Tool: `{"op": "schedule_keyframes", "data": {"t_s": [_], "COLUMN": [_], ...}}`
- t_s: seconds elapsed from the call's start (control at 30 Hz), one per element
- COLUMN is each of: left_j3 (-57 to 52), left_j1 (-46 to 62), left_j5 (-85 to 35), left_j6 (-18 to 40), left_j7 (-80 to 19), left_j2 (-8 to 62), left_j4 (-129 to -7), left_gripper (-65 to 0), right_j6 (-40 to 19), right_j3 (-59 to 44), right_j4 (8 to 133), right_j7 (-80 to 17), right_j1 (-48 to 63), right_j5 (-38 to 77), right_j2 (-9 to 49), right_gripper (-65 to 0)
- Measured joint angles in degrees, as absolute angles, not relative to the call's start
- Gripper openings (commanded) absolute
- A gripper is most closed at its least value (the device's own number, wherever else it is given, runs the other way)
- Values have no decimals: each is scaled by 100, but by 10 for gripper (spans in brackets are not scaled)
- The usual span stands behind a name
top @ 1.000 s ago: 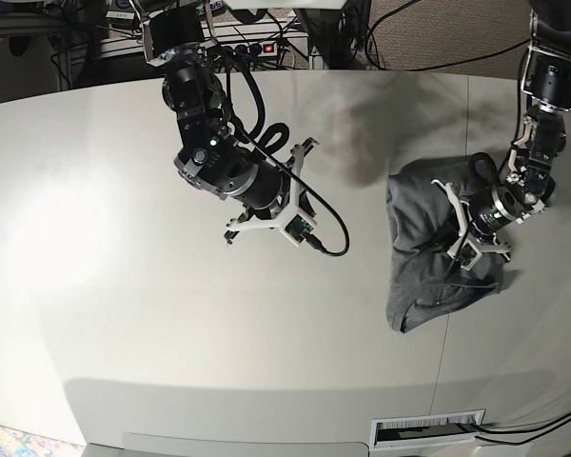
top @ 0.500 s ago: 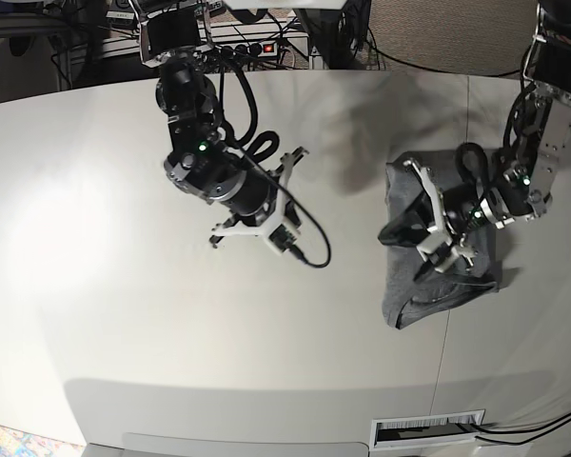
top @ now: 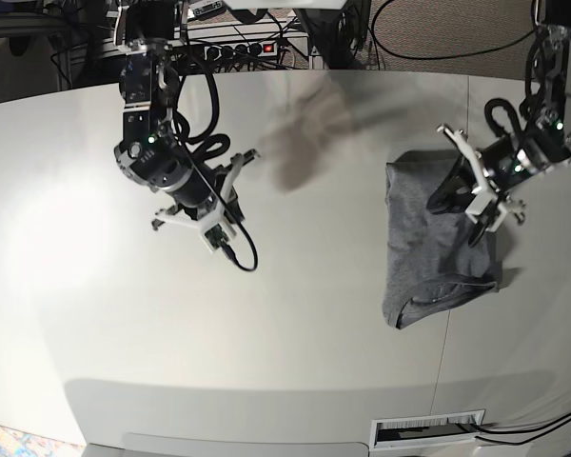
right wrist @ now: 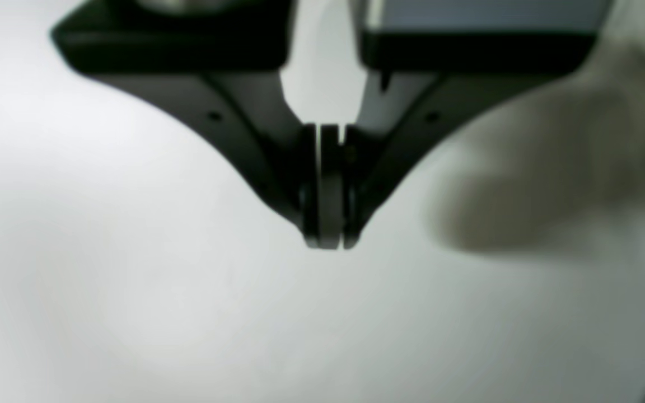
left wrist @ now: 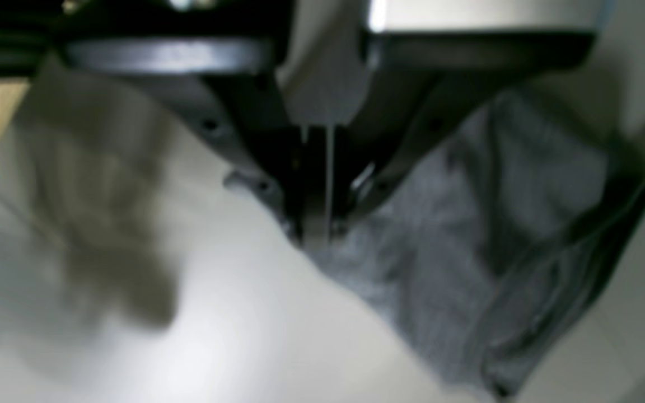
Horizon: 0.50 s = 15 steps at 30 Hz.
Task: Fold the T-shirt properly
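The left gripper has its jaws pressed together and holds nothing, hanging over the T-shirt. The right gripper, jaws also pressed together and empty, hangs over the bare table. The T-shirt lies folded in a bundle on the table's right side in the base view, its long axis running front to back.
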<state>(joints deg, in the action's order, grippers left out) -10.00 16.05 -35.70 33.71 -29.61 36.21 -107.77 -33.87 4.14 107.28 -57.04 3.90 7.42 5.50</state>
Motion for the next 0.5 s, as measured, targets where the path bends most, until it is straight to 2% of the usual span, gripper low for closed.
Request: {"op": "schedule_keyframes", "data": {"t_s": [0.3,0.5], "left_j3": [-2617,-3570], "left_j1": [3074,3883], "left_j5": [-3920,-4318], "left_j6": [3326,3603], "left_j7": [-2991,-2974], "left_j2": [3485,2961], "left_j4": [-11069,-11096], "left_gripper": [-650,-650], "right_j6": [-3256,-3011], "right_j3": [427,414], "right_j4": [11570,12208], "right_j7": [-5710,-5699], "right_j1": [1387,2189], "right_j5": [657,287], "right_j2": [998,1398], "right_gripper": [-650,-650]}}
